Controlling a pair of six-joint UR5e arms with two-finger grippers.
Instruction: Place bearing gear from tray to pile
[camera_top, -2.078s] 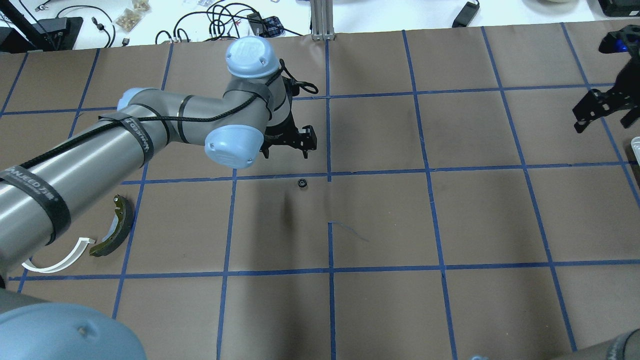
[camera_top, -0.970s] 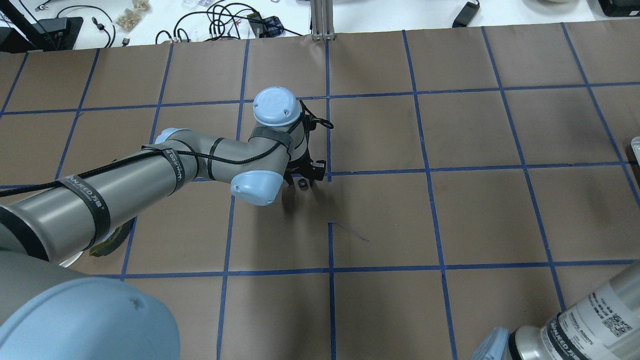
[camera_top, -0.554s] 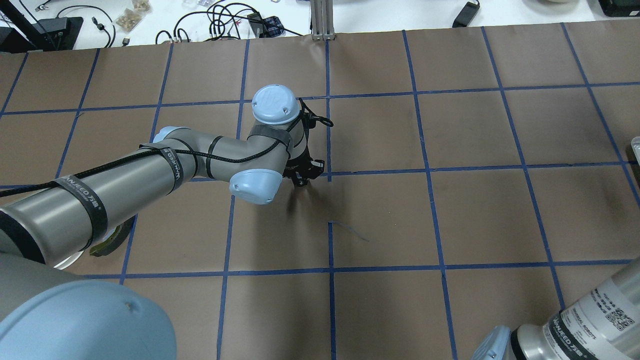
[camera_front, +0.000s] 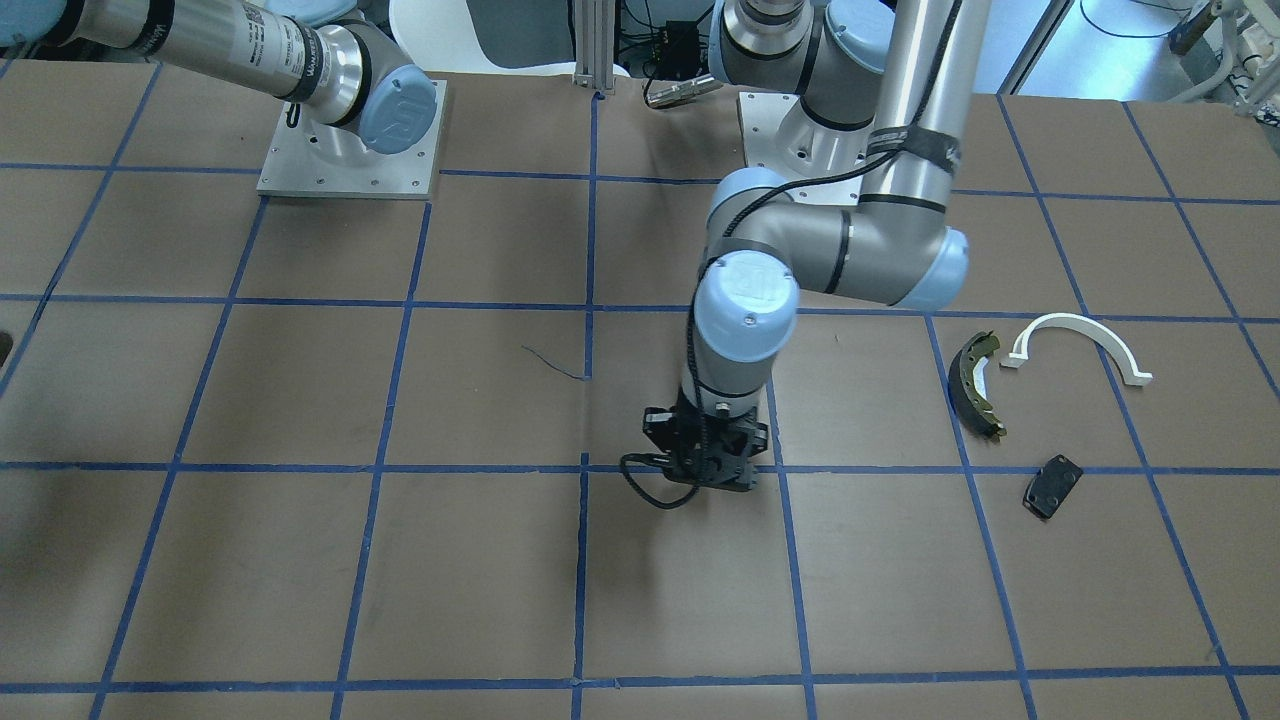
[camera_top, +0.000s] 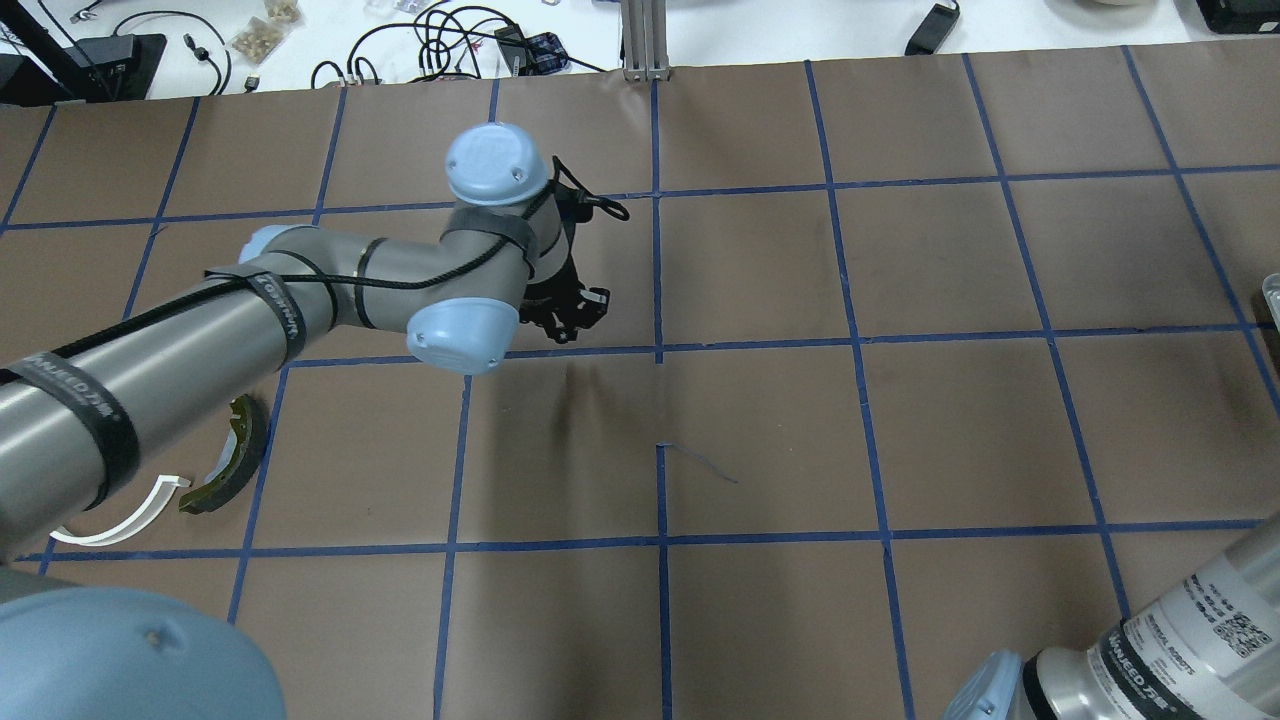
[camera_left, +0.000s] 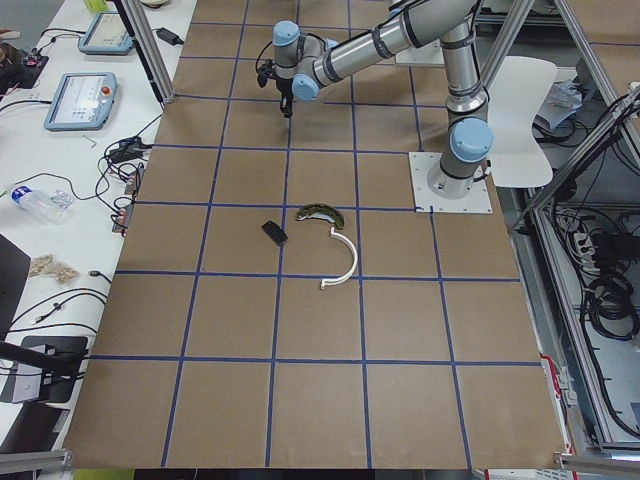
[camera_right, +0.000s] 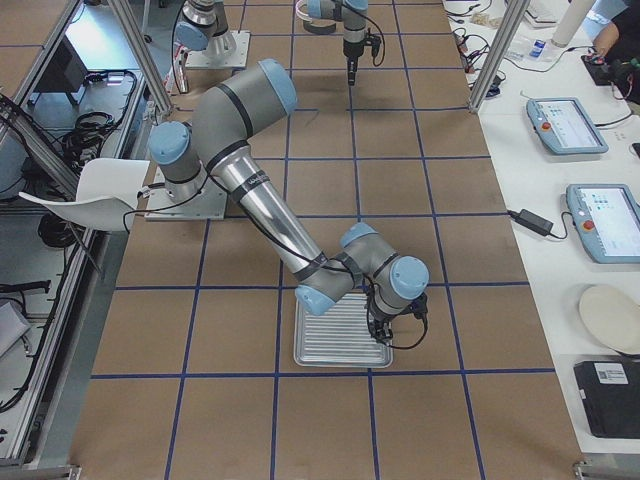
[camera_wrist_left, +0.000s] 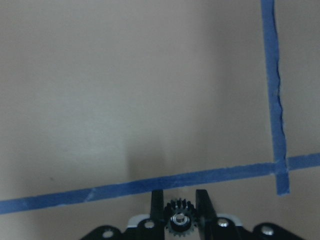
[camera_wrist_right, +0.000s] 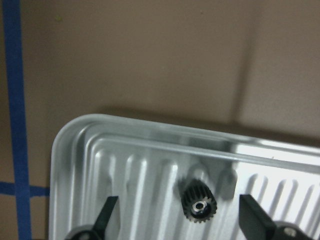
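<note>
My left gripper is shut on a small black bearing gear and holds it above the brown table. It shows in the left wrist view. The pile lies apart from it on my left: an olive brake shoe, a white plastic arc and a small black plate. My right gripper is open above a ribbed metal tray. A second black gear lies in the tray between its fingers.
Blue tape lines grid the brown paper. The tray sits at the table's end on my right, under the right arm. Cables and small items lie beyond the far edge.
My left gripper came down on the gear lying on the table, shut on it, and has risen and moved left with it. The right gripper has left the overhead view.
</note>
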